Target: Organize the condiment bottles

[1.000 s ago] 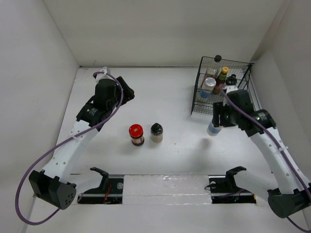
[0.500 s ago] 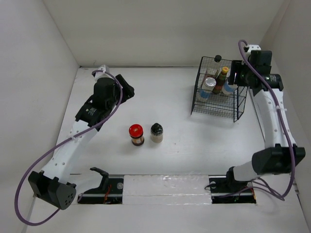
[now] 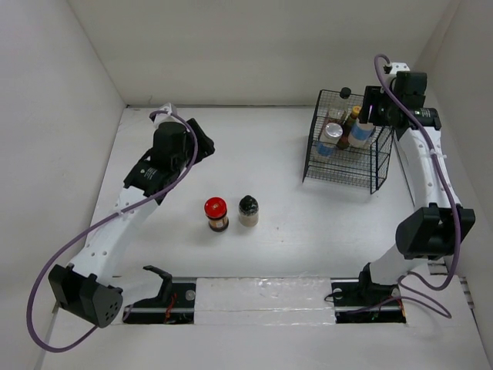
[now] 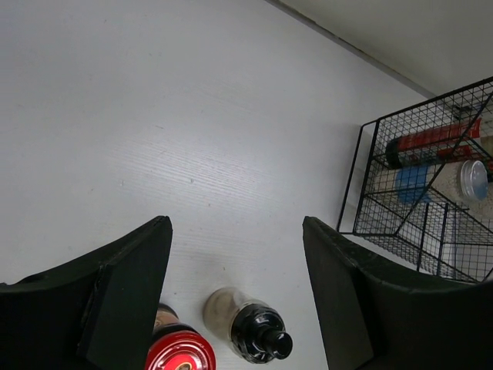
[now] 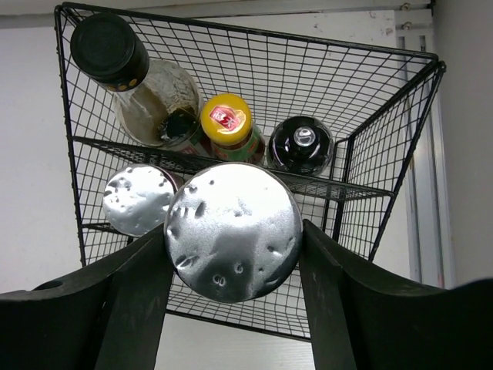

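Observation:
My right gripper (image 3: 367, 123) (image 5: 233, 235) is shut on a silver-topped shaker (image 3: 360, 136) (image 5: 233, 230), held above the black wire basket (image 3: 339, 176) (image 5: 385, 116). Inside the basket stand a second silver-topped shaker (image 3: 332, 132) (image 5: 139, 199), a cream black-capped bottle (image 5: 115, 54), a yellow-capped sauce bottle (image 3: 353, 118) (image 5: 226, 117) and a black-capped bottle (image 5: 300, 143). On the table, a red-lidded jar (image 3: 216, 213) (image 4: 179, 353) and a black-capped jar (image 3: 248, 210) (image 4: 250, 327) stand side by side. My left gripper (image 3: 202, 146) (image 4: 235, 225) hangs open, raised behind them, holding nothing.
The basket (image 4: 370, 193) sits at the back right, close to the right wall. White walls enclose the table on three sides. A mounting rail (image 3: 262, 297) with the arm bases runs along the near edge.
The right arm has carried the shaker from in front of the basket up and back over it, and has edged slightly further in the last half second. The left arm barely shifted.

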